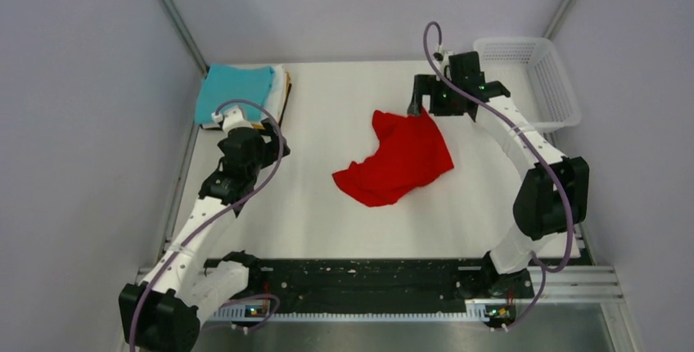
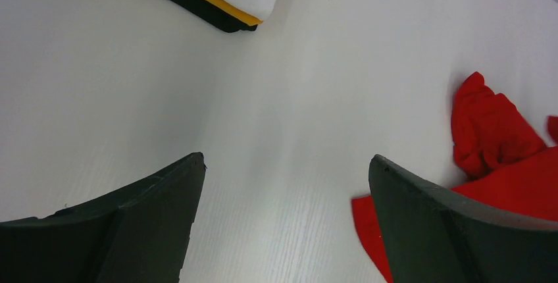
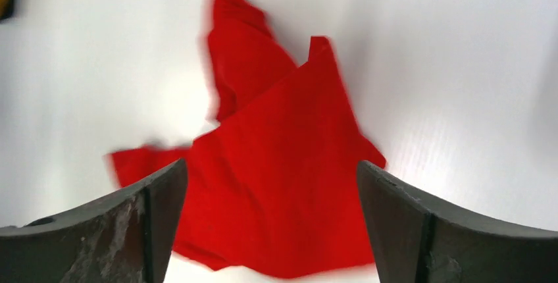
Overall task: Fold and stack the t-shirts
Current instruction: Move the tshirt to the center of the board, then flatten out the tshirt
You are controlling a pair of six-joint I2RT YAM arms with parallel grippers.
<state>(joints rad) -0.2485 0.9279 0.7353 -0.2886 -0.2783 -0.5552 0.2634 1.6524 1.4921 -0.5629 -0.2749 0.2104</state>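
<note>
A bright red t-shirt (image 1: 393, 160) lies crumpled and unfolded in the middle of the white table. In the right wrist view this red t-shirt (image 3: 283, 184) is blurred and spreads below the jaws. My right gripper (image 1: 419, 106) hangs over its far edge, open, with nothing between the fingers (image 3: 271, 164). A stack of folded t-shirts (image 1: 237, 94), teal on top, sits at the back left. Its white, yellow-orange and dark layers (image 2: 217, 0) show in the left wrist view. My left gripper (image 1: 227, 119) is just in front of that stack, open and empty (image 2: 286, 159). The red t-shirt (image 2: 500, 145) is off to its right.
A white plastic mesh basket (image 1: 532, 74) stands at the back right corner, beyond the right arm. Grey walls close in the table on three sides. A black rail (image 1: 352, 278) with the arm bases runs along the near edge.
</note>
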